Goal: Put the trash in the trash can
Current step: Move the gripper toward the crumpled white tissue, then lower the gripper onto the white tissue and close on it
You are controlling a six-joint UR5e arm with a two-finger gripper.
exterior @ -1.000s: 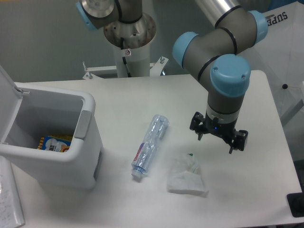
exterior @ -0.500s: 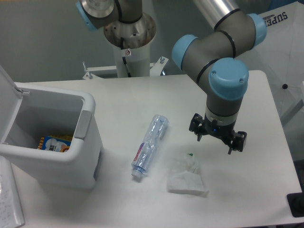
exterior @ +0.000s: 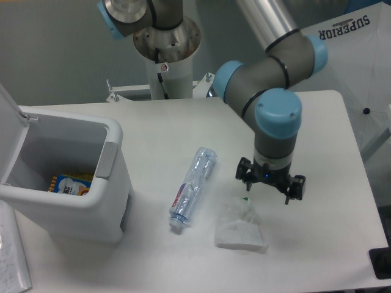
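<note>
The gripper [exterior: 267,187] hangs right of centre in the frame with its fingers spread wide and nothing between them. Just below and a little left of it lies the wrapper [exterior: 239,228], a crumpled, translucent white heap on the table [exterior: 317,232], low in the frame; its upper edge, where a small dark speck shows, sits almost under the left finger. That is the nearer of the two pieces, so I would guess the arm goes for it first: a short drop down and leftward in the picture should put the fingers astride it.

The bottle [exterior: 192,190] lies further left, near the middle of the frame, well clear of the wrapper. It is clear and crushed, with a red-and-blue label. Its long axis runs from lower left, where the neck points, to upper right.

The bin [exterior: 110,183] fills the left edge of the frame, lid tipped back and mouth open. A yellow-and-blue packet [exterior: 69,184] already lies at the bottom. Neither piece of trash is in it yet.
</note>
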